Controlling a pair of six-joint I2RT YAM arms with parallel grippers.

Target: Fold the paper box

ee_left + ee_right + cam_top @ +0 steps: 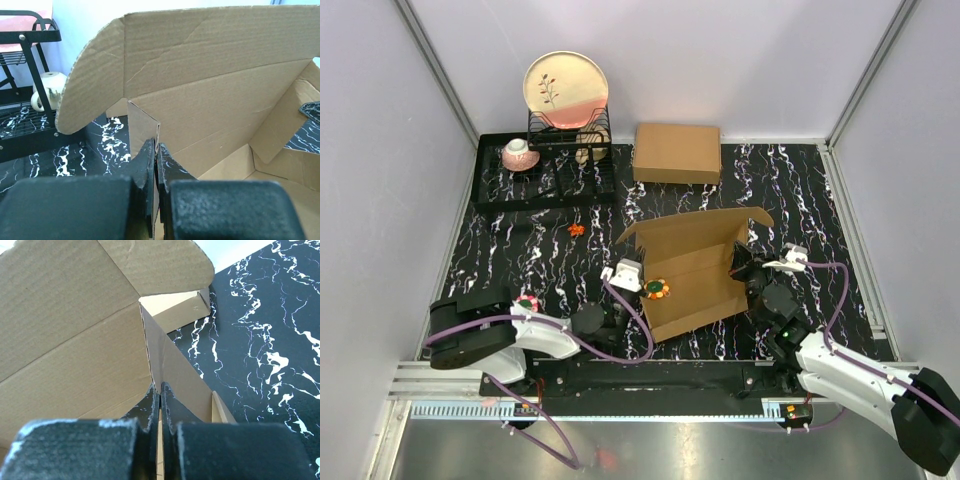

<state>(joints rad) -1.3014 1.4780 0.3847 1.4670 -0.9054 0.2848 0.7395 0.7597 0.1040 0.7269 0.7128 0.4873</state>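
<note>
The paper box (695,270) is a brown corrugated mailer lying partly raised in the middle of the table, its back lid panel and rounded tabs standing up. My left gripper (632,283) is shut on the box's left side wall (142,127); the wall's thin edge runs between the fingers (147,165). My right gripper (748,272) is shut on the right side wall (167,362), its edge pinched between the fingers (170,407). The lid (210,45) rises behind both walls.
A made-up brown cardboard box (677,152) sits at the back. A black dish rack (545,165) with a plate (566,88) and a cup (519,153) stands back left. A small orange thing (577,229) lies on the marbled mat (520,250).
</note>
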